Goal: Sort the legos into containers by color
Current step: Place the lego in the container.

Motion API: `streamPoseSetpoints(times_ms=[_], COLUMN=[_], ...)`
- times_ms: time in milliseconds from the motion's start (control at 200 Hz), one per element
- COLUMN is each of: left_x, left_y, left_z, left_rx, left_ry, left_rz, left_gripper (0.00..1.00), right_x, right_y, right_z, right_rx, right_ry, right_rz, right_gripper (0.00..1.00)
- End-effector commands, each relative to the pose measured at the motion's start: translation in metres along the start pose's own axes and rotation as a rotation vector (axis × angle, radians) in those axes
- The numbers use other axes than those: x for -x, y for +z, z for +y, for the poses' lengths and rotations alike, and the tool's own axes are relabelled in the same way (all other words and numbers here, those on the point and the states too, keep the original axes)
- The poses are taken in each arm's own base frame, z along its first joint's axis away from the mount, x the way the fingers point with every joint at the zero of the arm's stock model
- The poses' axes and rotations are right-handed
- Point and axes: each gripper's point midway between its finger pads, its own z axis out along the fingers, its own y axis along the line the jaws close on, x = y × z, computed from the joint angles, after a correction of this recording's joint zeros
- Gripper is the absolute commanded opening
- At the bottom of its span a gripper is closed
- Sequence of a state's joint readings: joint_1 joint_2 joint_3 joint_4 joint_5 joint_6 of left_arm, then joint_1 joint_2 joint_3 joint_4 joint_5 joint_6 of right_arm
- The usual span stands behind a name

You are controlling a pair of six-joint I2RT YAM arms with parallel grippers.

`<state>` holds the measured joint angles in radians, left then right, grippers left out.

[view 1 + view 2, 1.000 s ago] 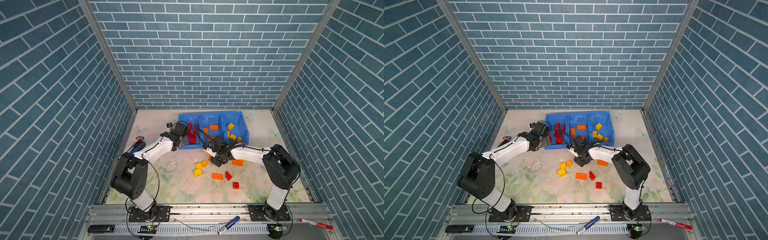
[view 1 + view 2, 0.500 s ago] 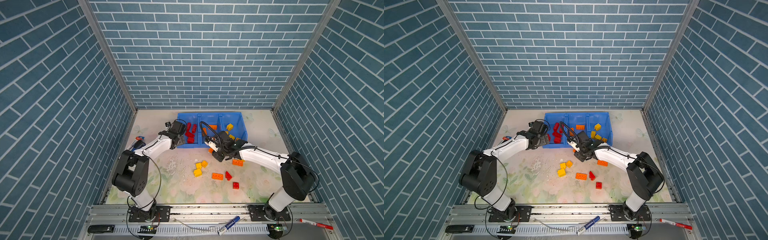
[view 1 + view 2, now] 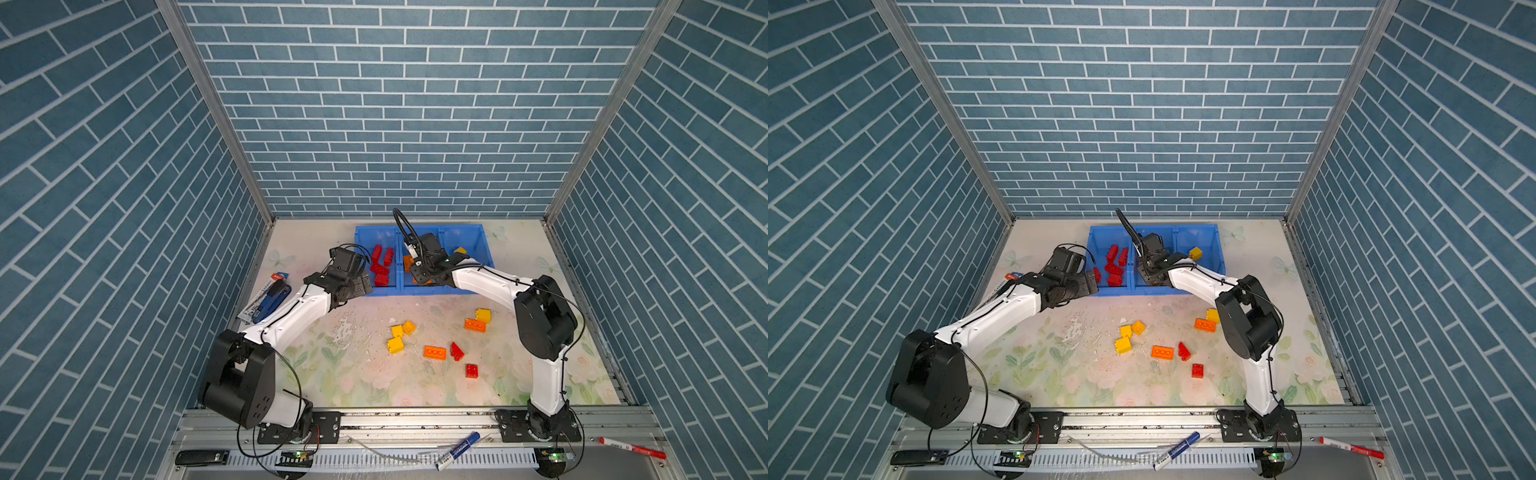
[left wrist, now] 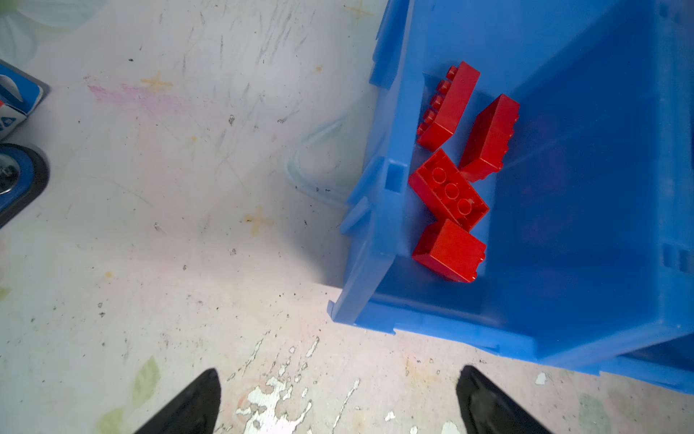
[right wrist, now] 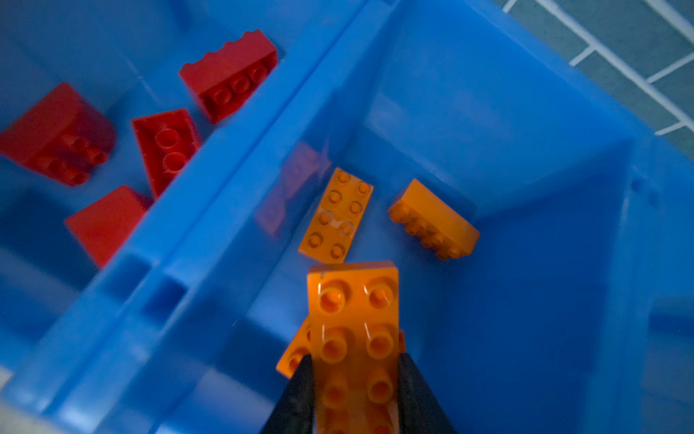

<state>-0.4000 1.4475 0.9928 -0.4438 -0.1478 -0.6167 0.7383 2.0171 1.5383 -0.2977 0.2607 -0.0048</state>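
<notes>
The containers (image 3: 374, 235) (image 3: 1204, 232) are three joined blue bins at the back of the table. My right gripper (image 5: 353, 360) (image 3: 422, 274) hangs over the middle bin, shut on an orange 2x4 lego (image 5: 353, 312). Below it lie other orange legos (image 5: 336, 214). Red legos (image 4: 447, 195) (image 3: 382, 266) fill the left bin, and a yellow one (image 3: 460, 250) shows in the right bin. My left gripper (image 4: 340, 375) (image 3: 365, 284) is open and empty above the table, just outside the red bin's near corner. Several loose legos lie mid-table: yellow (image 3: 395, 345), orange (image 3: 434, 352), red (image 3: 471, 370).
A dark blue stapler (image 3: 270, 299) lies by the left wall. An orange lego (image 3: 475, 325) and a yellow lego (image 3: 483, 315) sit close to my right arm's elbow. Markers (image 3: 457, 444) (image 3: 631, 448) rest on the front rail. Brick-pattern walls close in three sides.
My right gripper rose from the table and carried the orange lego back over the middle bin. My left gripper shifted only slightly, staying by the red bin's near corner.
</notes>
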Motion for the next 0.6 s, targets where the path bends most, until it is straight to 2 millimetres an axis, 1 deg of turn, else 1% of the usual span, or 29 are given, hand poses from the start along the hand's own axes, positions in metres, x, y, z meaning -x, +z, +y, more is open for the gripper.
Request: streamPoseSetpoints(times_ms=[0,40,80,160,265,355,390,465,545,595], left_x=[-0.007,-0.007,-0.007,-0.007,-0.008,-0.009,-0.009,-0.008,-0.007,-0.006], left_y=[0.0,0.0,0.0,0.0,0.001,0.001,0.0,0.0,-0.001,-0.001], left_z=[-0.001,-0.001,-0.002,-0.002,-0.002,-0.002,-0.002,-0.002,-0.002,-0.001], left_rx=[-0.008,-0.013,-0.018,-0.02,-0.019,-0.019,-0.019,-0.02,-0.019,-0.018], left_ry=[0.004,0.001,0.0,-0.003,-0.004,-0.003,-0.005,-0.006,-0.01,-0.016], left_rz=[0.021,0.022,0.022,0.023,0.025,0.026,0.025,0.022,0.015,0.012], left_gripper=[0.99,0.99,0.99,0.99,0.99,0.99,0.99,0.99,0.99,0.99], right_x=[0.015,0.017,0.02,0.026,0.028,0.021,0.014,-0.006,-0.032,-0.054], right_y=[0.009,0.014,0.017,0.015,0.001,-0.016,-0.023,-0.038,-0.055,-0.065], right_z=[-0.02,-0.023,-0.024,-0.02,-0.012,-0.003,0.003,0.016,0.04,0.057], right_rx=[-0.091,-0.102,-0.103,-0.085,-0.045,-0.004,0.027,0.092,0.209,0.286], right_ry=[0.033,0.033,0.029,0.01,-0.01,-0.028,-0.038,-0.058,-0.132,-0.202], right_rz=[0.006,0.009,0.009,0.006,-0.014,-0.013,-0.007,0.019,0.04,0.054], right_gripper=[0.36,0.38,0.42,0.51,0.58,0.63,0.65,0.7,0.77,0.83])
